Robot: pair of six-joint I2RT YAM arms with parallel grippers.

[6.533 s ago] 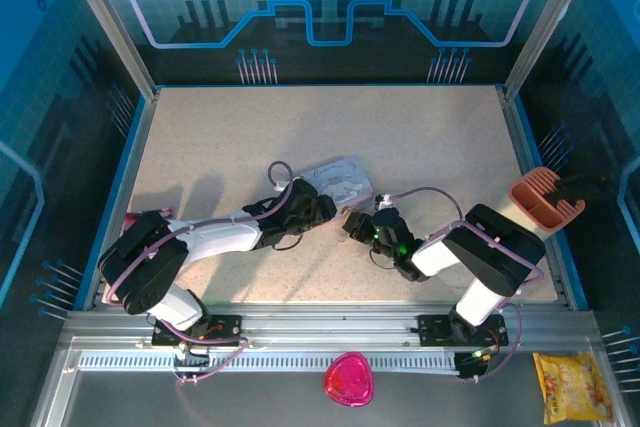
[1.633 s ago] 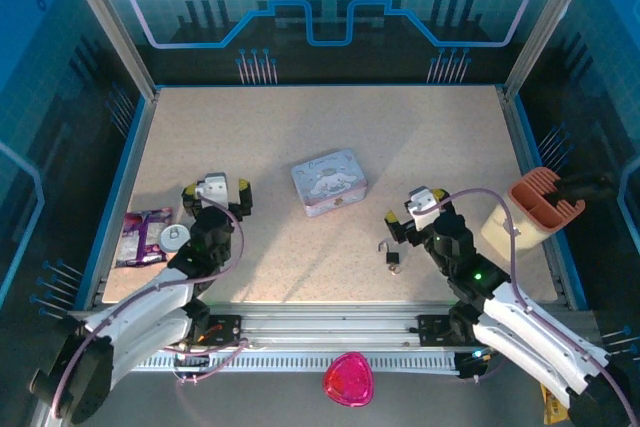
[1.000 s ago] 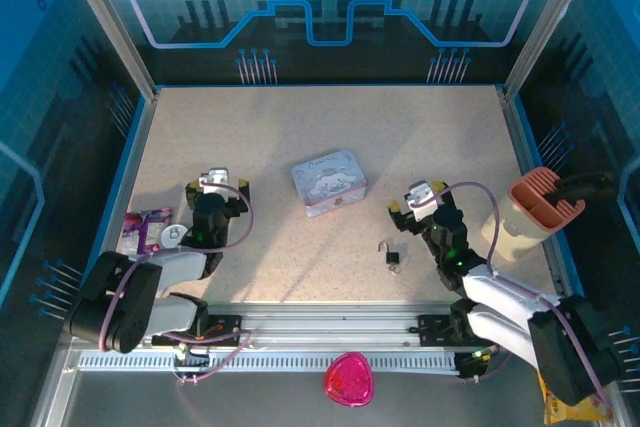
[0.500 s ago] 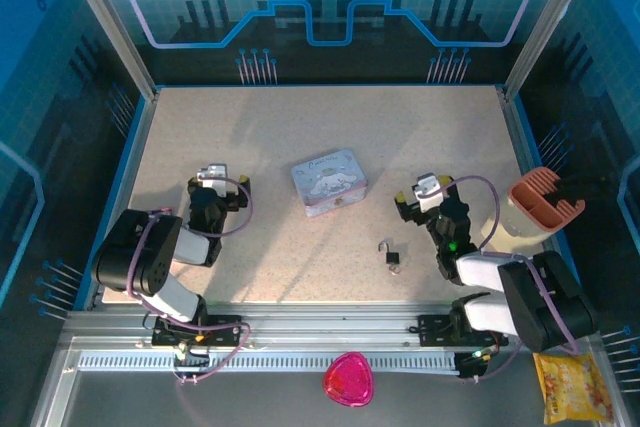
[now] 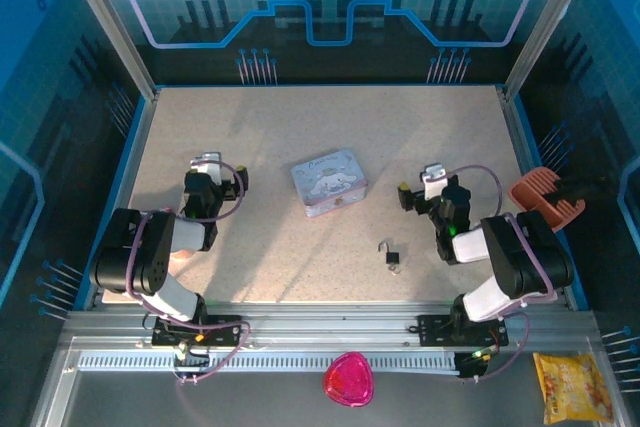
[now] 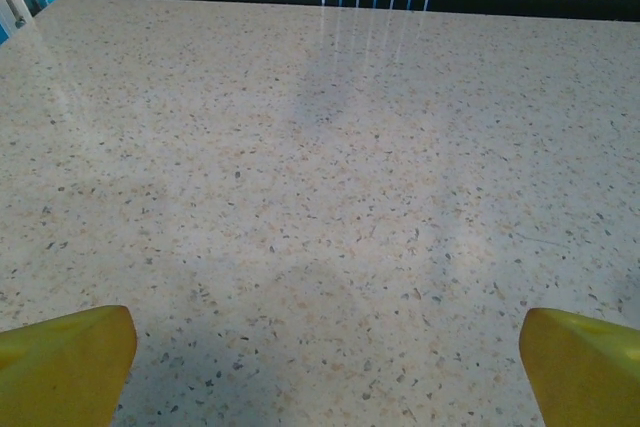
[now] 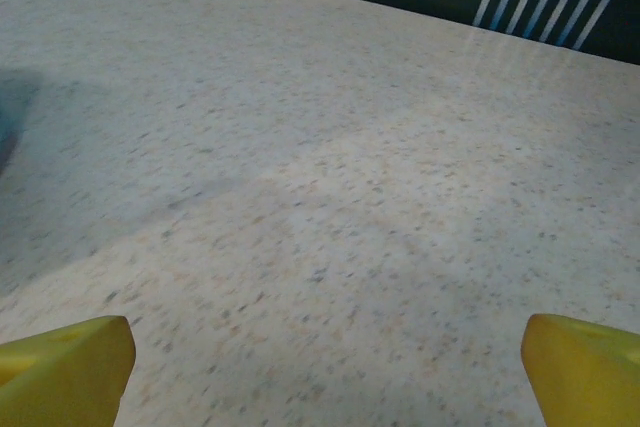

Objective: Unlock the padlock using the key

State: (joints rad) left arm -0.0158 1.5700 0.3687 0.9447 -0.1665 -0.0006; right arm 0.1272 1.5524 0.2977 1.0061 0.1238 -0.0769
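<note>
- Fingers (image 6: 62, 359) on my left gripper (image 5: 213, 175) and right gripper (image 5: 425, 187) stand spread wide, holding nothing.
- The padlock (image 5: 391, 255) lies near-centre: likely light, rigid and slippery; I'd pinch its body.

Speckled beige desk (image 5: 420, 127), framed by a blue border and metal posts. Near its middle, lying flat, a pale blue rectangular tin (image 5: 329, 182) with a cartoon print on the lid, turned a little askew. At the right edge, a salmon-pink holder (image 5: 545, 199) with slots, something dark inside. In front of the desk, on the grey ledge (image 5: 120, 392), a bright pink heart-shaped thing (image 5: 348, 379) and, far right, a yellow snack packet (image 5: 572, 387). Behind, a blue wall (image 5: 330, 17) with line graphics
</note>
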